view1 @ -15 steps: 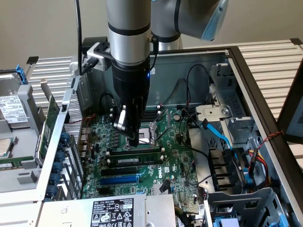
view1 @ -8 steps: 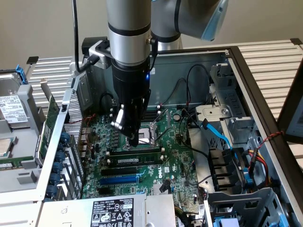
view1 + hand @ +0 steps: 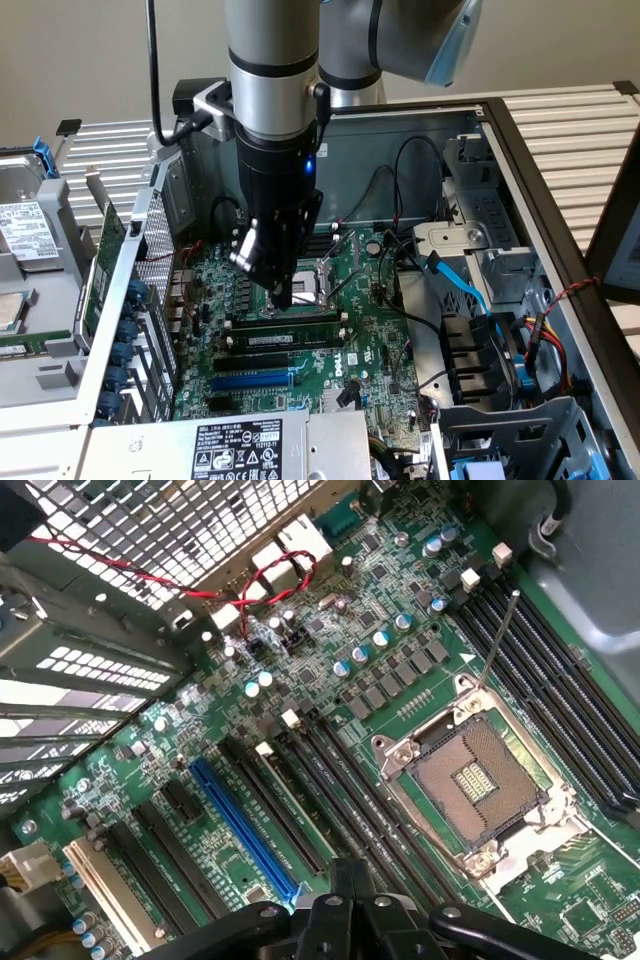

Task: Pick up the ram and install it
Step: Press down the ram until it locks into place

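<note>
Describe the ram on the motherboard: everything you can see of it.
The ram is a long, thin green board with dark chips and a white label strip. It sits lengthwise in line with the black memory slots, between the CPU socket and the blue slot. The shut claw is just above it. Whether they touch, or whether the ram is fully seated, cannot be told.

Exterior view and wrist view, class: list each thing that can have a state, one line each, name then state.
pincer: shut, tips down over the memory slots
ram: lying along a black slot, below the pincer tips; whether fully seated cannot be told
CPU socket: uncovered, no processor in it
blue expansion slot: empty
computer case: side open
</note>
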### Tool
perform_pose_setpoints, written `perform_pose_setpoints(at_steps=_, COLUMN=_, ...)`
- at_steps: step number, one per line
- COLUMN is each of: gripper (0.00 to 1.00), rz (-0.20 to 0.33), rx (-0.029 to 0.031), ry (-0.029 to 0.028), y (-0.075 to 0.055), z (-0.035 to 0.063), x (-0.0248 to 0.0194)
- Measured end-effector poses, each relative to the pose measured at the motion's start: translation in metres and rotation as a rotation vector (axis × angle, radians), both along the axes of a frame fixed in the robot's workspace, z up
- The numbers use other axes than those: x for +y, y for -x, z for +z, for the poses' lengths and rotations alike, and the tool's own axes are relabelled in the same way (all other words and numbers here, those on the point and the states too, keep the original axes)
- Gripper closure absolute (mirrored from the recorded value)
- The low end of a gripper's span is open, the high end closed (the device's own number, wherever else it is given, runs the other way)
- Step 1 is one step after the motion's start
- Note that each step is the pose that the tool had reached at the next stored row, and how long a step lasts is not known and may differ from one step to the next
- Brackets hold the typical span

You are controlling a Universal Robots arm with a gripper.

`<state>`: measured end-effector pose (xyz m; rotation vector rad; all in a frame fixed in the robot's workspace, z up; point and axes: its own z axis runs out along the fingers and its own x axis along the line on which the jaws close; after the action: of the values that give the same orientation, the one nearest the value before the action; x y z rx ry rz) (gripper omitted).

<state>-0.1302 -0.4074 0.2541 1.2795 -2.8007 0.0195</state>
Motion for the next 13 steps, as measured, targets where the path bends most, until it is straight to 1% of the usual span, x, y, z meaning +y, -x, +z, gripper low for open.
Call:
perform_pose_setpoints(at_steps=7, gripper=0.90, rz=-0.099, rx=-0.0003, ry=0.0000, y=0.0000, z=-0.0001, x=0.0000)
perform_pose_setpoints(at_steps=13, gripper=0.90, rz=-0.174, rx=-0.0043, ry=-0.0002, y=0.0000, z=-0.0001, x=0.0000)
